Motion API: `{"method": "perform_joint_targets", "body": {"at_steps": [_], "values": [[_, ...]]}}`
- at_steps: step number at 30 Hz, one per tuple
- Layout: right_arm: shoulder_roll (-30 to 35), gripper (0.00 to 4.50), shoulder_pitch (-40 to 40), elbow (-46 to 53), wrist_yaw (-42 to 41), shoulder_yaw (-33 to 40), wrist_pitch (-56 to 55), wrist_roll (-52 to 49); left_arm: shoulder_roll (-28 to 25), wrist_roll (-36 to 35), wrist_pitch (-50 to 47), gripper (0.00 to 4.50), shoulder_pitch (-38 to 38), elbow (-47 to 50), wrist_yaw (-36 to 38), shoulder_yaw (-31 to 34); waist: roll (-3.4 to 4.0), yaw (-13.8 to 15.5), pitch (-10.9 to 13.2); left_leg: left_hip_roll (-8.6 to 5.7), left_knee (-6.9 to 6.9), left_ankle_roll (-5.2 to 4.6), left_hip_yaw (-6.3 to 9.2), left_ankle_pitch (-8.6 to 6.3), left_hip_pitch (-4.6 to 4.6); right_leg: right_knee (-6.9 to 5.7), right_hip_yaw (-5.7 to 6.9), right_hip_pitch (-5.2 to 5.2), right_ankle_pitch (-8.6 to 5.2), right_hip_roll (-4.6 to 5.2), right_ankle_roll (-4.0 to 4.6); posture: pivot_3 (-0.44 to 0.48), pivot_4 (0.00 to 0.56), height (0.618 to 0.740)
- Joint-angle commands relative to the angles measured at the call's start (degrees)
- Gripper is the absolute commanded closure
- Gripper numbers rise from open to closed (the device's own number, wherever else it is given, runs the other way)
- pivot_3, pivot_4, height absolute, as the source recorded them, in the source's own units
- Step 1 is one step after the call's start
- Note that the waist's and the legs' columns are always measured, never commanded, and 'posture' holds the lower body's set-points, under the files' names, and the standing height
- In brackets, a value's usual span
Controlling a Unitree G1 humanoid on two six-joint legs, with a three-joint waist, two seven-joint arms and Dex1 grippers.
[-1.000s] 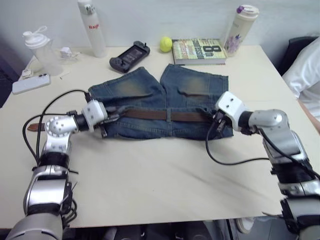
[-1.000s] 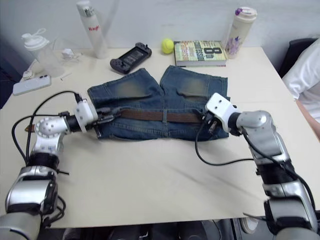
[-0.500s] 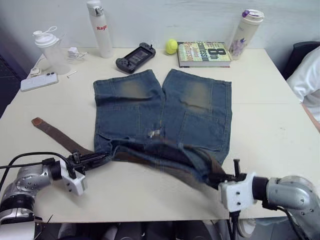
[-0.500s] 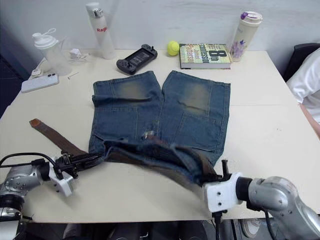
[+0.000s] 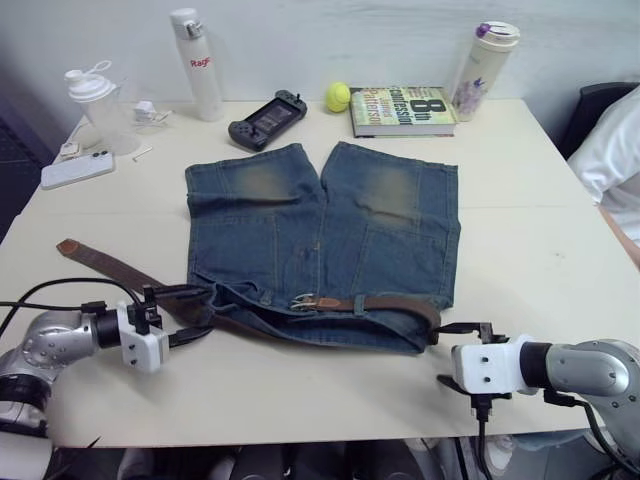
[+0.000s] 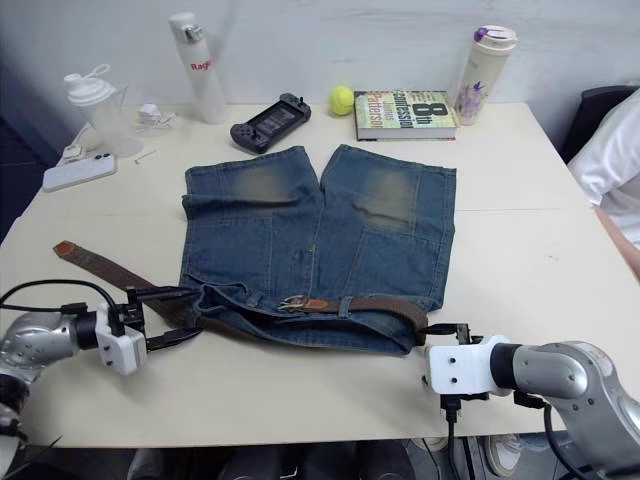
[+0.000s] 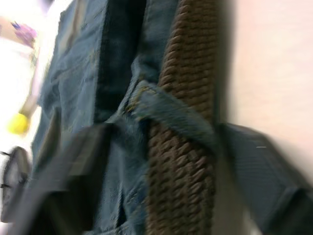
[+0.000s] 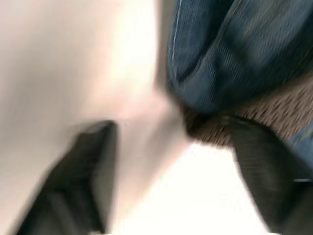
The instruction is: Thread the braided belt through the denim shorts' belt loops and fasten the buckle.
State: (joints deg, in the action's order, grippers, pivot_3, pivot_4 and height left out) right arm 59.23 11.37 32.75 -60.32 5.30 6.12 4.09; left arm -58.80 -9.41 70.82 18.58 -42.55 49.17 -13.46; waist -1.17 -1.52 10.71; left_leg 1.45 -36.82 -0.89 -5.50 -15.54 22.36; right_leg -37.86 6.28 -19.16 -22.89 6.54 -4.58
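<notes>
Left eye view: denim shorts (image 5: 320,240) flat on table (image 5: 540,250), braided belt (image 5: 385,303) through the waistband, buckle (image 5: 303,301) near centre. Left gripper (image 5: 178,315) and right gripper (image 5: 462,352), fingers spread, flank the waistband ends. Bottles (image 5: 195,65) stand capped.

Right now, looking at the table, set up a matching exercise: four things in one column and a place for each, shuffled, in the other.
Things:
1. tennis ball
2. buckle
3. phone
4. flowered bottle

Places:
A. far right of the table, by the book's end
B. on the denim shorts' waistband
C. between game controller and book
D. left edge of the table

Pairs: 1-C, 2-B, 3-D, 4-A
</notes>
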Motion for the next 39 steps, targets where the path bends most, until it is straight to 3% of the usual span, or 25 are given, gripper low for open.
{"method": "perform_joint_targets", "body": {"at_steps": [1,3,7,12,17,22,27,33,39], "values": [[1.84,0.01,-0.96,1.92,-2.71,4.69,-1.26,-4.63,-5.36,-15.12,-16.9,0.34,-5.57,13.14,15.17,-2.33,0.05,-0.49,0.03,0.01,0.02,0.02,-0.01,-0.01,-0.02,0.01,-0.02,0.01,0.0,0.0,0.0,0.0,0.15,0.74],[2.98,0.01,-1.22,1.98,-5.13,7.02,0.7,-8.19,-8.62,-21.03,-27.64,0.34,-8.45,19.6,20.75,-0.45,0.05,-0.69,0.07,0.01,0.05,0.04,-0.03,-0.01,0.0,0.06,-0.02,0.0,-0.01,-0.04,0.02,0.0,0.15,0.74],[3.39,0.01,-4.33,4.06,-6.89,11.81,10.09,-18.92,-12.43,-25.54,-38.5,0.34,-13.14,25.79,26.16,5.49,0.03,-0.13,0.1,0.03,-0.02,0.03,0.02,-0.01,0.01,0.12,-0.02,0.09,-0.02,-0.08,0.03,0.0,0.15,0.74],[3.28,0.01,-11.23,7.33,-4.42,14.89,26.53,-35.3,-12.37,-28.1,-52.16,0.34,-13.89,23.91,28.56,12.83,0.0,0.05,0.16,0.02,-0.06,-0.22,0.12,-0.17,0.01,0.2,-0.02,0.17,-0.02,-0.08,0.03,0.0,0.15,0.74],[0.41,0.01,-18.58,7.61,4.42,12.89,36.92,-43.46,-7.94,-28.2,-65.14,0.34,-7.27,19.49,23.94,18.24,0.0,0.18,0.19,0.01,-0.07,-0.42,0.17,-0.35,0.08,0.25,-0.01,0.16,-0.02,-0.04,0.03,0.0,0.15,0.74],[-11.35,0.01,-27.47,7.17,23.61,0.52,50.13,-40.62,0.72,-29.75,-79.94,0.34,-4.83,27.0,12.26,20.84,-0.04,-0.2,0.19,0.0,-0.11,-0.14,0.14,-0.25,0.15,0.22,-0.07,0.08,-0.01,-0.02,0.03,0.0,0.15,0.74],[-16.47,0.01,-26.49,7.17,32.03,-4.33,58.37,-38.92,7.3,-27.33,-86.7,0.34,-4.13,34.59,5.84,20.53,-0.04,-0.01,0.19,-0.03,-0.26,-0.02,0.17,-0.05,0.86,-0.11,-0.11,-0.56,0.0,-0.05,0.01,0.0,0.15,0.74],[-18.68,0.01,-29.85,-1.98,34.95,-3.81,60.75,-36.62,10.36,-16.85,-85.74,0.34,1.75,28.68,3.77,16.2,-0.09,0.08,0.16,-0.19,-0.33,-0.16,0.18,0.03,0.74,0.02,-0.15,-0.45,0.04,0.0,-0.07,0.0,0.15,0.74],[-18.85,0.01,-38.16,-10.91,31.12,-3.55,59.08,-37.52,13.53,-14.14,-85.5,0.34,9.55,21.91,6.77,15.75,-0.09,0.04,0.16,-0.19,-0.25,-0.13,0.19,0.06,0.84,-0.05,-0.12,-0.54,0.04,-0.01,-0.07,0.0,0.15,0.74]]}}
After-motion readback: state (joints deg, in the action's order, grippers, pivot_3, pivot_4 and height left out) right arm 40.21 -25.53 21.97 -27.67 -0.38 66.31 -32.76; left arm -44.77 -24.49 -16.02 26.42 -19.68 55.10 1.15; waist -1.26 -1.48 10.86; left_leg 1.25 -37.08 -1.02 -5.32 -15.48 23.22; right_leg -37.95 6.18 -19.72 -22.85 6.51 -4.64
